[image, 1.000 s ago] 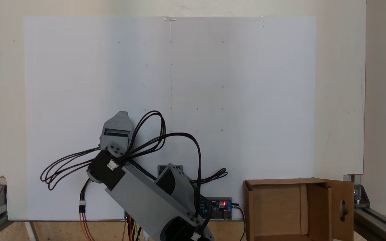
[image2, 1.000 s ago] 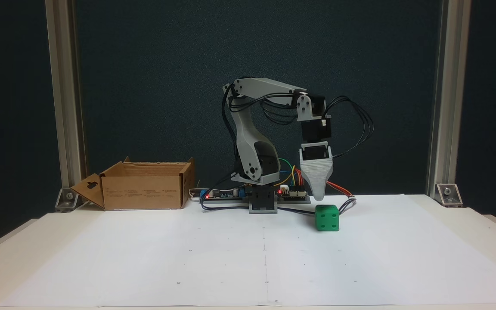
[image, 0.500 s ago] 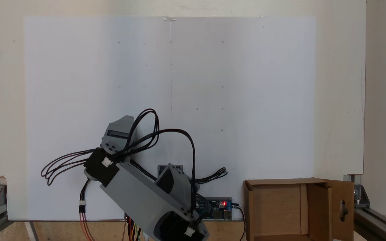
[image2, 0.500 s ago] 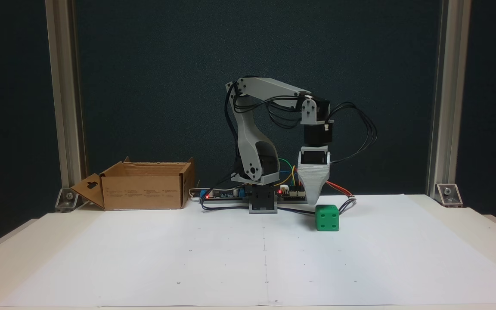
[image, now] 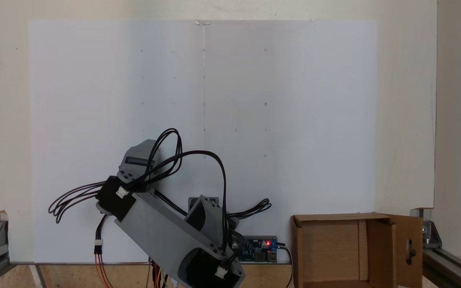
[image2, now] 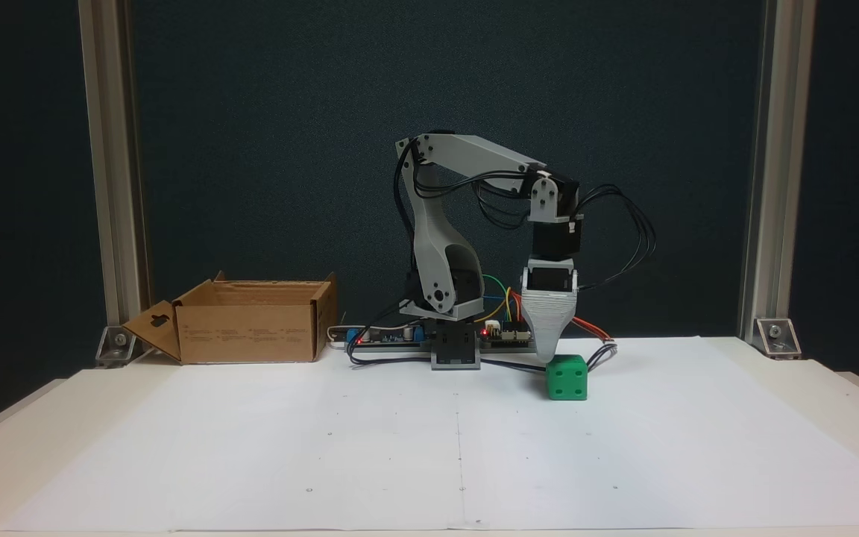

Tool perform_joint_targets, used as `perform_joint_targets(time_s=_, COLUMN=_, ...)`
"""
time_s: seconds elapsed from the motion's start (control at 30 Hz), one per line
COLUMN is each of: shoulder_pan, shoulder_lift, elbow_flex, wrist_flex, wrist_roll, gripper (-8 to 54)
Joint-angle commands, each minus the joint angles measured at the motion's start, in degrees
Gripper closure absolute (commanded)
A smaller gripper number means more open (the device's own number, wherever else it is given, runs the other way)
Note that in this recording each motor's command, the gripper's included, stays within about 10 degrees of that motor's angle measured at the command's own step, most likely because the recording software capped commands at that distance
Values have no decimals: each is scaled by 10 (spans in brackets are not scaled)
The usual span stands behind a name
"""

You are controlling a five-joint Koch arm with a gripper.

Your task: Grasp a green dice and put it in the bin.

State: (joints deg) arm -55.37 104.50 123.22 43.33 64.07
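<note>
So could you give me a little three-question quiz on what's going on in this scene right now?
1. True or false: the dice already lies in the box.
2. In the fixed view from the front, the box stands on which side of the arm? A left, B right, C behind it.
3. Fill in: the hand points ____ toward the paper.

Key: 1 false, the dice sits on the paper by the hand's tip. 2 A. 3 down.
</note>
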Motion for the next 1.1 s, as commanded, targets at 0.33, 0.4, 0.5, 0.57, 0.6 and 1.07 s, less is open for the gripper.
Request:
perform_joint_targets(time_s=0.33, shoulder_pan=-6, shoulder_lift=-34, elbow_flex=-64, wrist_flex=-6, wrist_roll=41, gripper=-4)
perform_joint_targets(time_s=0.4, shoulder_pan=-10, shoulder_lift=-34, elbow_flex=-69, wrist_flex=-1, wrist_roll=42, gripper=-4)
perform_joint_targets(time_s=0.5, shoulder_pan=-10, shoulder_lift=-34, elbow_flex=-82, wrist_flex=6, wrist_roll=42, gripper=-4)
perform_joint_targets(time_s=0.57, shoulder_pan=-10, shoulder_lift=-34, elbow_flex=-89, wrist_flex=11, wrist_roll=41, gripper=-4)
perform_joint_targets(time_s=0.6, shoulder_pan=-10, shoulder_lift=-34, elbow_flex=-94, wrist_flex=18, wrist_roll=41, gripper=-4)
perform_joint_targets(time_s=1.07, shoulder_pan=-6, shoulder_lift=-33, elbow_flex=-115, wrist_flex=73, wrist_roll=40, gripper=-4)
